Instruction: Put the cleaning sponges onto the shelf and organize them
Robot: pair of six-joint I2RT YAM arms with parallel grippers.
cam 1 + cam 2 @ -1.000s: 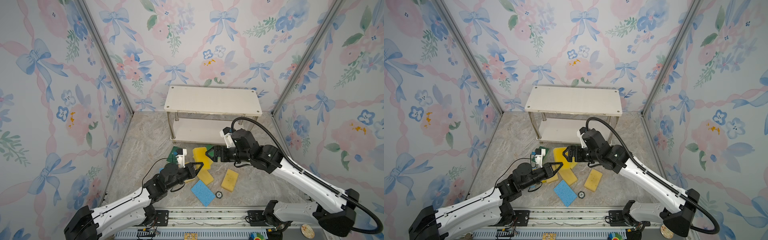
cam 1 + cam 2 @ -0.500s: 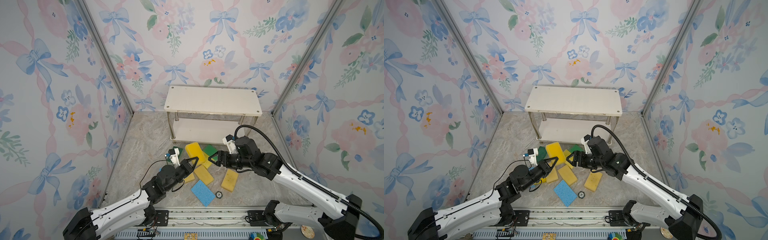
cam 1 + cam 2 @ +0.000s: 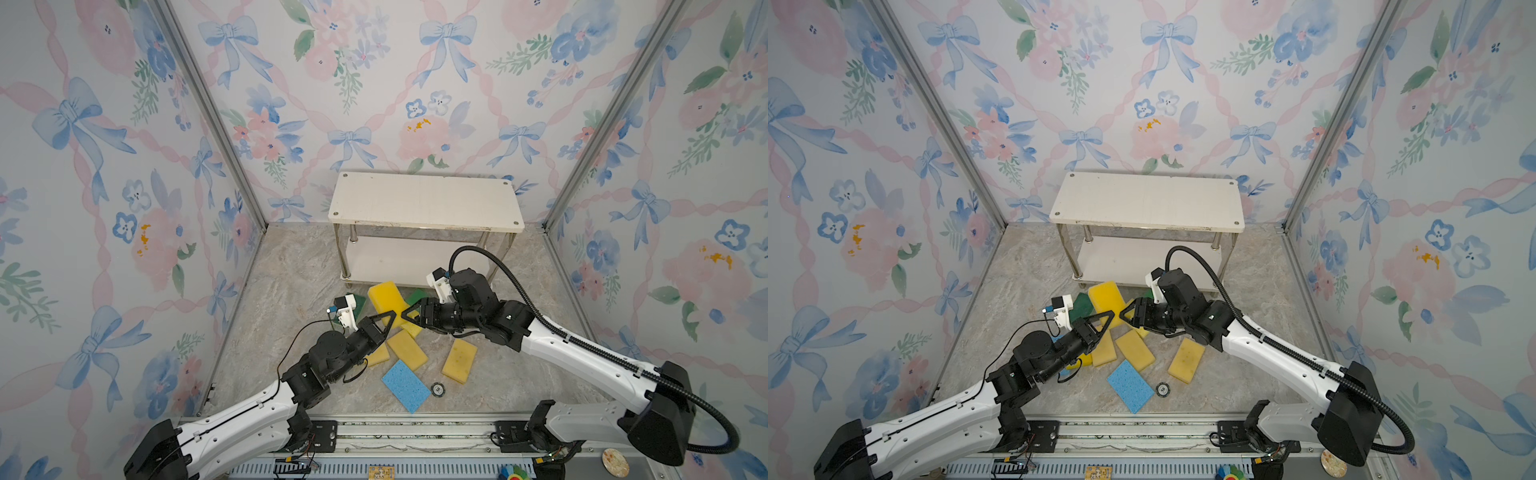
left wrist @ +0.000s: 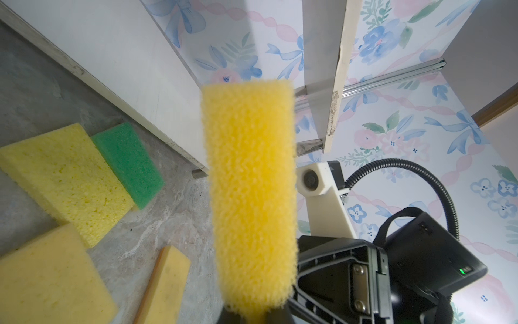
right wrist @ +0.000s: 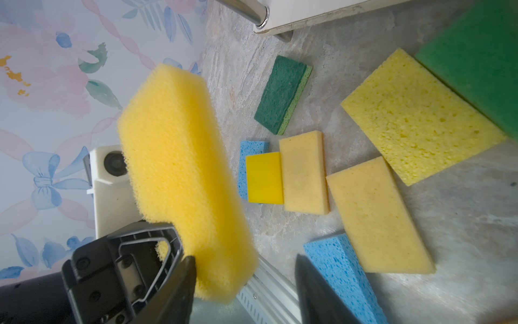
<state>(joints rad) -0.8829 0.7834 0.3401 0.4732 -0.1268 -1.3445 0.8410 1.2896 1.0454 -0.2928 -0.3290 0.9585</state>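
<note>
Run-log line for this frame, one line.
left pincer: shut on thick yellow sponge, off floor | right pincer: open, beside it | shelf: top board bare | other sponges: on floor

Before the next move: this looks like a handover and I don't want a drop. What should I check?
1. Left tool grips the bright yellow foam sponge: ok, shut on one end, with the sponge off the floor.
2. Right tool clamped on that sponge: not ok, its jaws stand apart with the sponge's end between them.
3. Tools clear of each other: cannot tell, their tips nearly meet in both top views.
4. Shelf has room: ok, both boards are bare where visible.
5. Floor just before the shelf clear: not ok, a green sponge lies there.
</note>
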